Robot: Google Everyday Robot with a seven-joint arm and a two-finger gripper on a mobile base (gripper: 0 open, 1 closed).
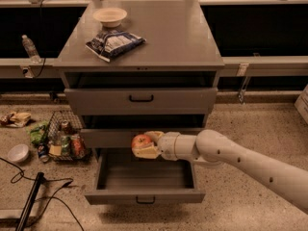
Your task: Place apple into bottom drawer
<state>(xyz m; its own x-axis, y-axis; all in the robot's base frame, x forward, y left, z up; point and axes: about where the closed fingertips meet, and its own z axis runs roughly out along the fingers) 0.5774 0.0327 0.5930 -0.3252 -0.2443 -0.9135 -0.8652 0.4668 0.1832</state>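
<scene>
The apple (142,141), small, red with yellowish patches, sits between the fingers of my gripper (145,145). The gripper is shut on it and holds it in front of the middle drawer, just above the back middle part of the bottom drawer (144,195). The bottom drawer is pulled out and its inside is bare grey metal. My white arm reaches in from the lower right.
On the cabinet top (183,37) lie a cream bowl (110,16) and a blue snack bag (115,44). The top drawer (140,99) stands slightly out. A wire basket of cans (65,141), a white bowl (18,153), litter and a black cable lie on the floor at left.
</scene>
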